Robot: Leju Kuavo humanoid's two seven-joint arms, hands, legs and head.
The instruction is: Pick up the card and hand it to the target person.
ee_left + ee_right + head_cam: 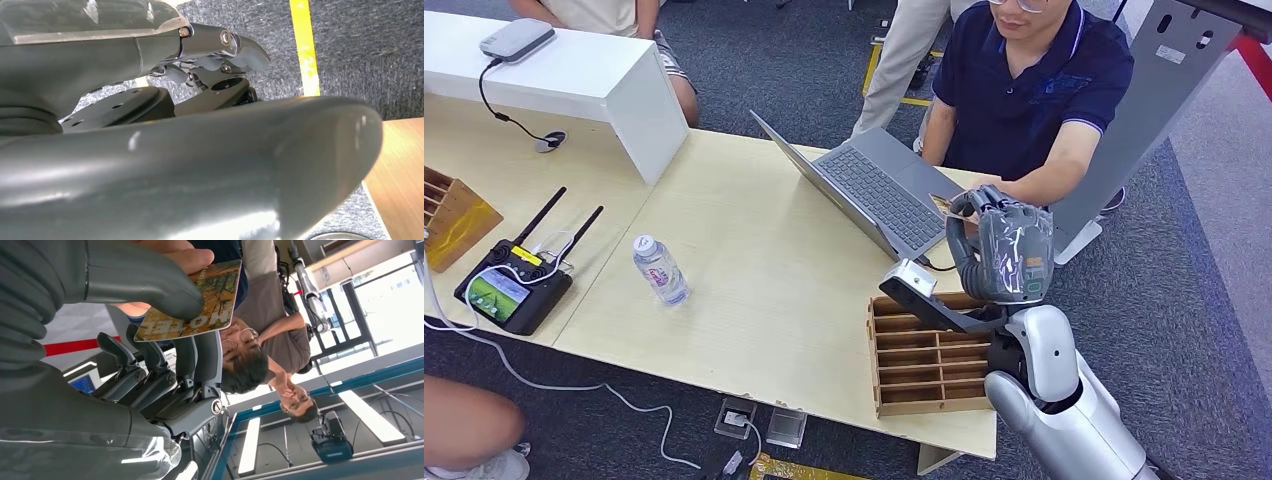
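Observation:
My right hand [1009, 250] is raised over the desk's far right corner and pinches the card [941, 205]. In the right wrist view the card [200, 300], printed with a brownish picture and the word HOTEL, sits between my thumb [145, 280] and fingers [160, 375]. A person's fingertips [185, 257] touch the card's far edge. That person [1024, 80], in a dark blue polo, sits behind the desk with a hand [984, 185] at the card. My left hand [220, 55] hangs beside the desk above grey carpet, holding nothing.
An open laptop [874, 190] stands just left of my right hand. A wooden slotted box [924, 360] sits under my forearm. A water bottle [659, 270] and a remote controller [514, 285] lie on the desk [754, 270]; a white shelf [574, 70] stands at the back left.

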